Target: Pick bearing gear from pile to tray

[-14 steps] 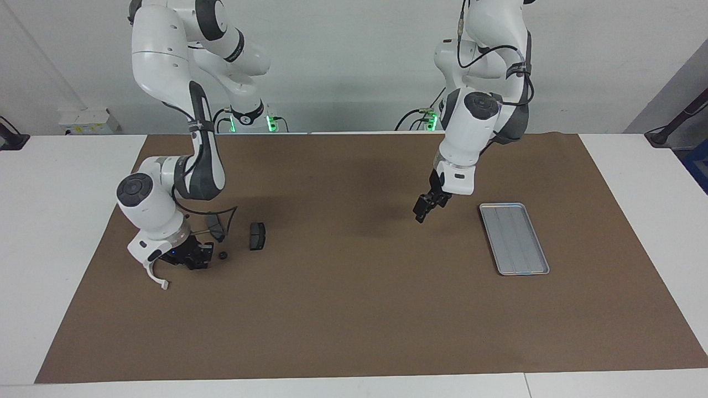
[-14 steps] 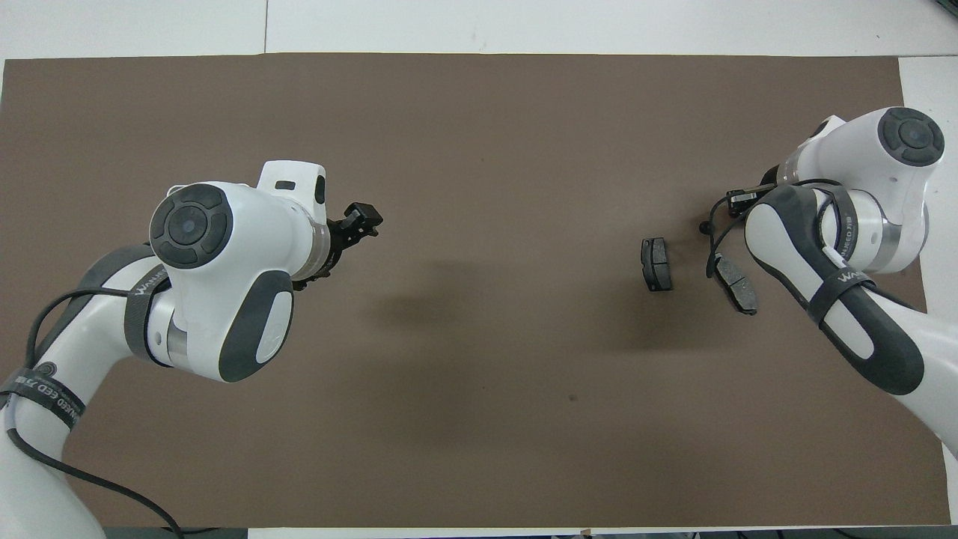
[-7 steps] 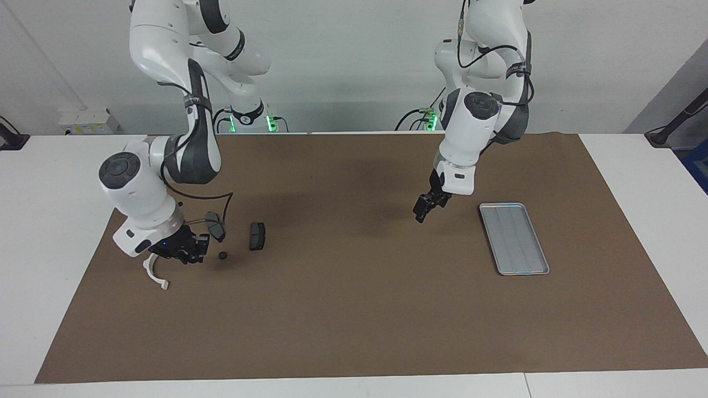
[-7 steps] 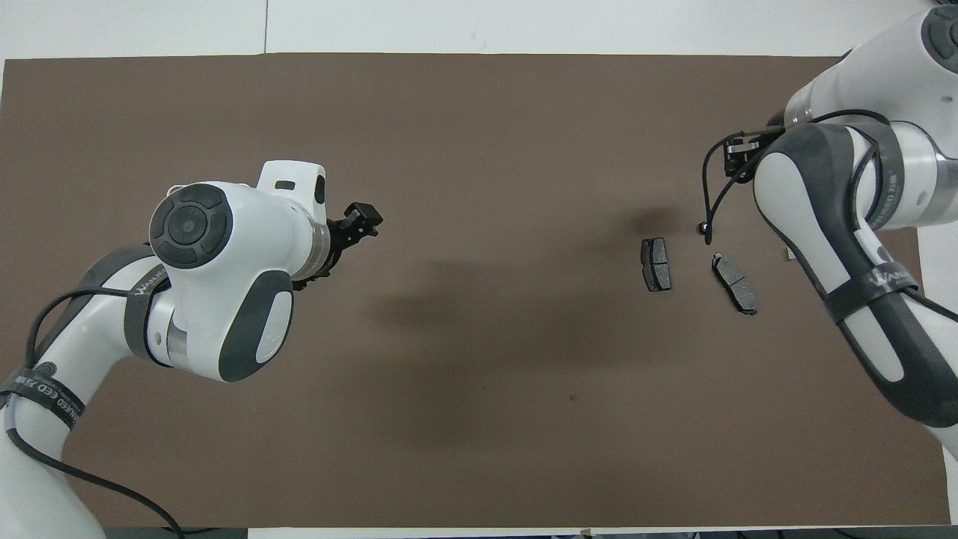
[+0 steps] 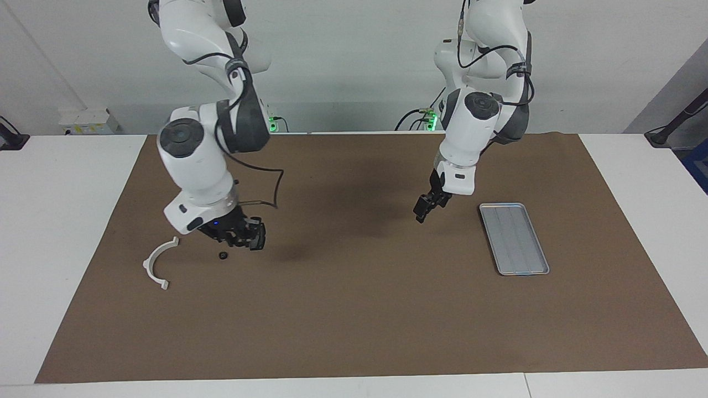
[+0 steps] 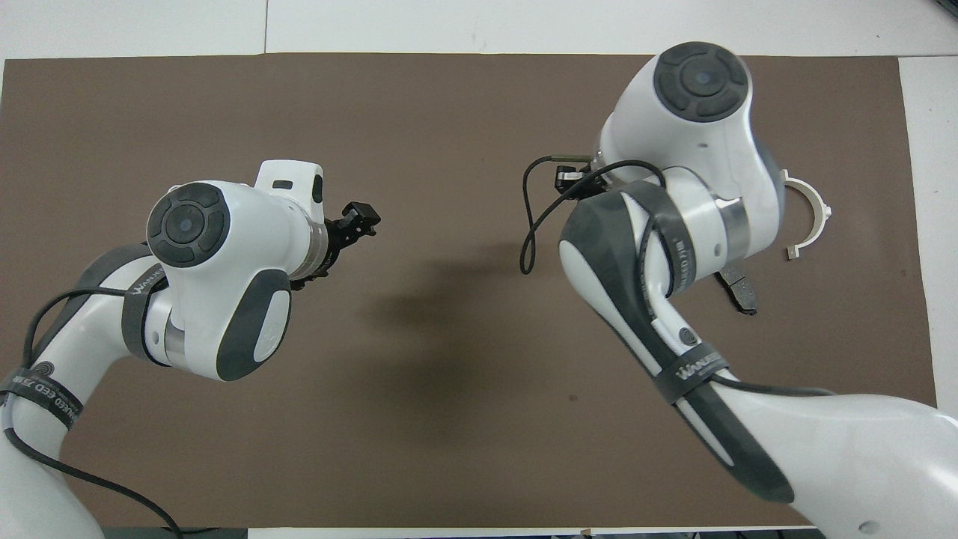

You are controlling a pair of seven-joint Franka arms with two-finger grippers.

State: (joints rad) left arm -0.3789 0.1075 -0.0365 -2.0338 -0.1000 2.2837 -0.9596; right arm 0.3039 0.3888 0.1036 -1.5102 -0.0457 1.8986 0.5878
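The pile lies at the right arm's end of the mat: a white arc bracket [image 5: 156, 264], also in the overhead view [image 6: 810, 217], and a tiny black round piece [image 5: 223, 255]. One dark brake pad's end [image 6: 741, 292] shows past the right arm; the other is hidden. My right gripper [image 5: 246, 240] hangs above the mat over the brake pads, beside the round piece. The silver ridged tray [image 5: 514, 239] lies at the left arm's end, with nothing in it. My left gripper [image 5: 423, 211] waits open in the air beside the tray, and shows overhead too [image 6: 363, 219].
A brown mat [image 5: 354, 309] covers the white table [image 5: 55, 221]. In the overhead view the left arm hides the tray and the right arm hides much of the pile.
My right gripper rose from low beside the arc bracket and swung toward the table's middle, now over the brake pads. The bracket is uncovered. The left arm has not moved.
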